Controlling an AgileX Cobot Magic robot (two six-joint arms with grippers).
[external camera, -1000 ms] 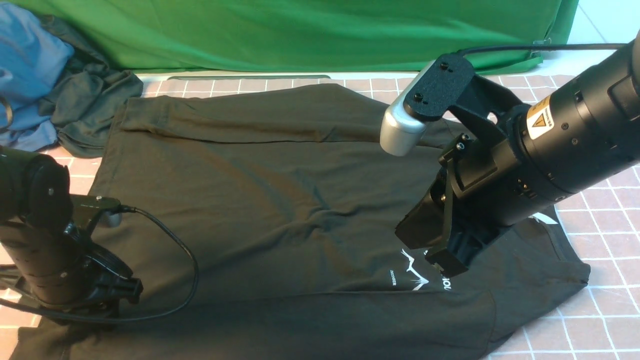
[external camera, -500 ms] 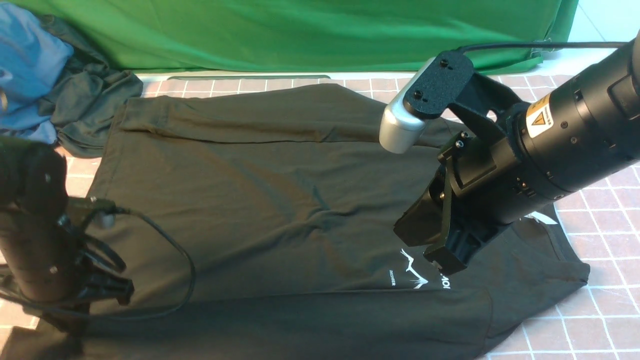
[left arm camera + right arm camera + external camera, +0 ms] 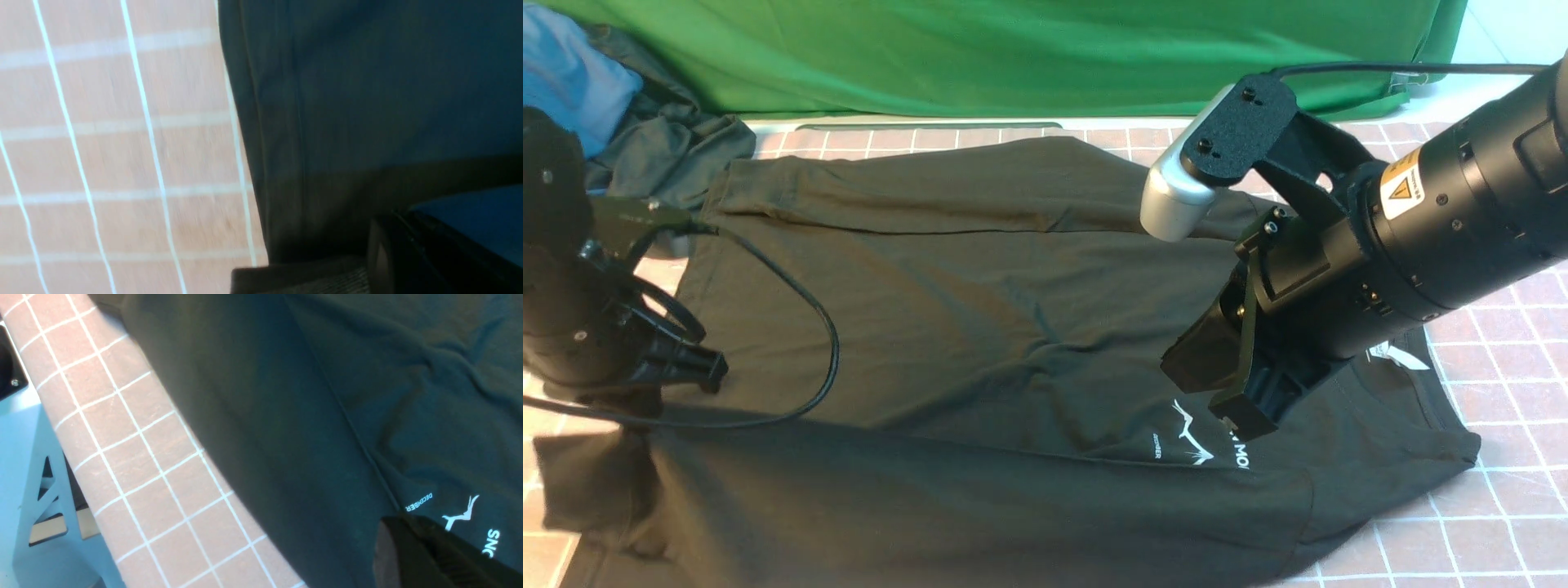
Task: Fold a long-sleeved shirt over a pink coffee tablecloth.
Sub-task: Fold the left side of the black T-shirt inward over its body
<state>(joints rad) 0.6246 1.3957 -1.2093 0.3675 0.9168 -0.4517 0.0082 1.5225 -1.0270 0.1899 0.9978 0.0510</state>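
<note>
My left gripper is clenched on the near left edge of the soft black cotton long-sleeved shirt. The shirt lies spread and creased on the pink, white-gridded tablecloth. My right gripper is shut and empty above the chest print. Bare grid lies to the right, and a plain green cloth borders the far edge.

Far side: plain bright green cloth, wrinkled, hanging across almost the full width. Below it, narrow white tabletop edge. Far left: bunched blue garment touching a crumpled dark grey-green garment. Far right corner: pale whitish surface, material unclear. Lighting even, shadows soft.
</note>
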